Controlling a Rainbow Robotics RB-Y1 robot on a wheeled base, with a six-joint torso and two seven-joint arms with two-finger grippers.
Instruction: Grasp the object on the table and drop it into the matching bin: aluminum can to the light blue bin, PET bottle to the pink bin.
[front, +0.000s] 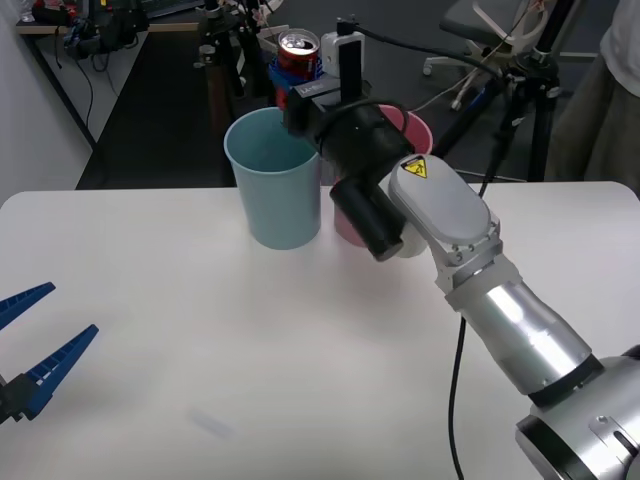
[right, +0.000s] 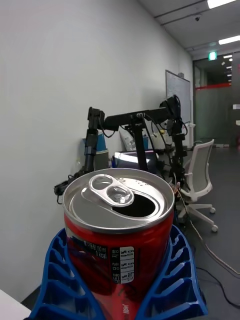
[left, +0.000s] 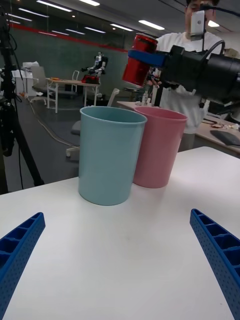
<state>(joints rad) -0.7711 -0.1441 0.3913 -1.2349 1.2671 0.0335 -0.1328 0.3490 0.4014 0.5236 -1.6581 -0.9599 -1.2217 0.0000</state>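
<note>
My right gripper (front: 297, 72) is shut on the red aluminum can (front: 299, 52), holding it upright in the air above the far rim of the light blue bin (front: 272, 180). Up close, the can (right: 119, 235) shows its silver top and pull tab between my blue fingers (right: 170, 285). From the left wrist, the can (left: 138, 60) hangs above and behind the light blue bin (left: 110, 155), with the pink bin (left: 157, 147) touching beside it. The pink bin (front: 415, 130) is mostly hidden by my right arm. My left gripper (front: 25, 345) hovers open above the table's (front: 200, 350) left edge.
Both bins stand at the far edge of the white table. Tripods and camera stands (front: 520, 90) and an office chair stand on the floor behind. A person stands behind the table at the far right.
</note>
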